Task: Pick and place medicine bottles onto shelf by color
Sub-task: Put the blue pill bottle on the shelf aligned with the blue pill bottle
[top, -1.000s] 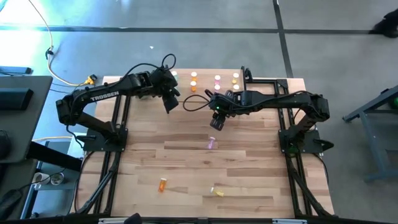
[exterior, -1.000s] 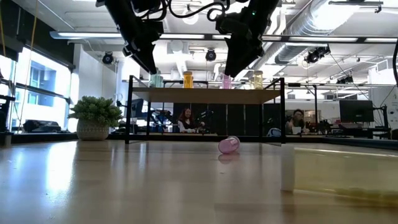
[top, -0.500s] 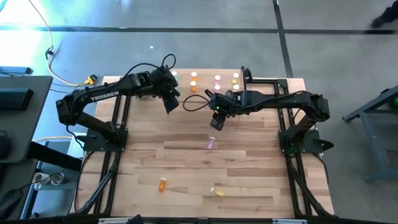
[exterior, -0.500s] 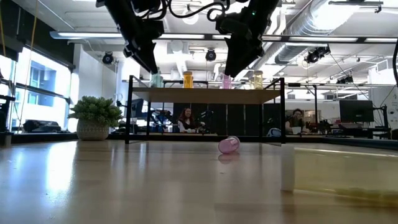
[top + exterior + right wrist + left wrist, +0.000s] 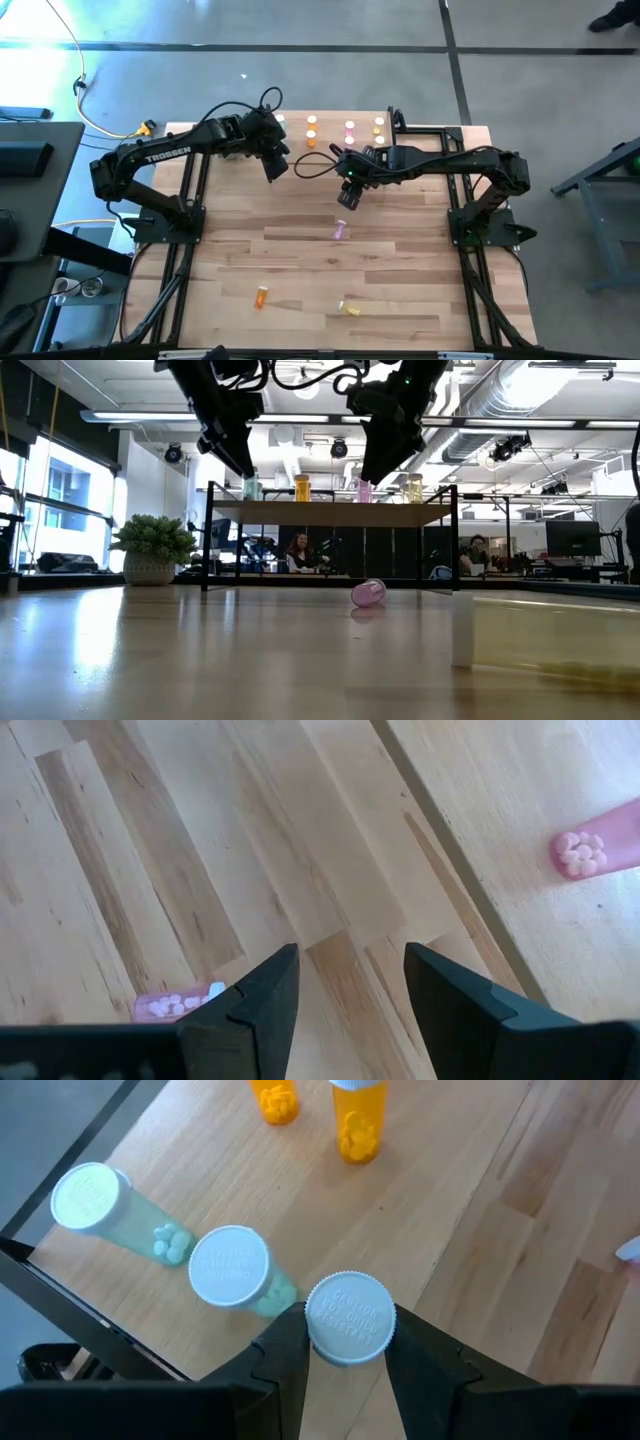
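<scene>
The shelf (image 5: pixel 330 513) stands at the table's far edge. Green (image 5: pixel 230 1265), orange (image 5: pixel 358 1120), pink (image 5: pixel 590 845) and yellow (image 5: pixel 413 487) medicine bottles stand on it. My left gripper (image 5: pixel 349 1330) hovers over the shelf's left end, shut on a white-capped bottle (image 5: pixel 349 1317) beside two green ones; its body is hidden under its cap. My right gripper (image 5: pixel 345 198) hangs open above the table, in front of the shelf. A pink bottle (image 5: pixel 341 231) lies on its side on the table, just nearer than that gripper. My left gripper pinches the bottle's white cap (image 5: pixel 325 1320) between its two fingers, one on each side of the cap's rim. The fingers slant down from above toward the shelf. The cap faces up toward the wrist. I cannot tell if the bottle's foot rests on the shelf.
An orange bottle (image 5: pixel 261 296) and a yellow one (image 5: pixel 350 308) lie near the table's front edge. A potted plant (image 5: pixel 152 545) stands at the far left beside the shelf. Black arm frames run along both table sides. People sit in the room beyond.
</scene>
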Motion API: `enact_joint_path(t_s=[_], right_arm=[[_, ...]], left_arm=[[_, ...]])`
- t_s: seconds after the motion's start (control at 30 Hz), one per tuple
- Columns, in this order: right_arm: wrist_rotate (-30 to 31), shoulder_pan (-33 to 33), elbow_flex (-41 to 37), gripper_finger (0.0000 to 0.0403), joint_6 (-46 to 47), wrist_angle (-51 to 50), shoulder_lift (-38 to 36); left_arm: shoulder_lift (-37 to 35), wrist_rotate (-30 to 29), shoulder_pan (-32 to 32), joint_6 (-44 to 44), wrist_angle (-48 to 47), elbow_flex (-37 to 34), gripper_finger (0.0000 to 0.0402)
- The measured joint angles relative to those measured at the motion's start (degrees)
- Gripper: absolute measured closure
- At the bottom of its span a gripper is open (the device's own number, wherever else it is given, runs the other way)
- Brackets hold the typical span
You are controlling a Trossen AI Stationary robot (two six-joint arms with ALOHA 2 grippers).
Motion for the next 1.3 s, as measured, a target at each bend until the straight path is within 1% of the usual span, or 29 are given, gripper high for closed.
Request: enact_joint_path(t_s=[0.13, 0.5, 1.3], right_arm=[[-0.61, 0.00, 0.00, 0.0229, 0.01, 0.00, 0.00], [-0.61, 0.02, 0.00, 0.0229, 0.59, 0.00, 0.00], [-0.59, 0.13, 0.00, 0.0229, 1.29, 0.00, 0.00]], left_arm=[[-0.04, -0.04, 0.00, -1.54, -0.35, 0.02, 0.0293], [-0.04, -0.04, 0.00, -2.45, -0.42, 0.02, 0.0293], [-0.04, -0.02, 0.00, -2.08, -0.39, 0.04, 0.0293]])
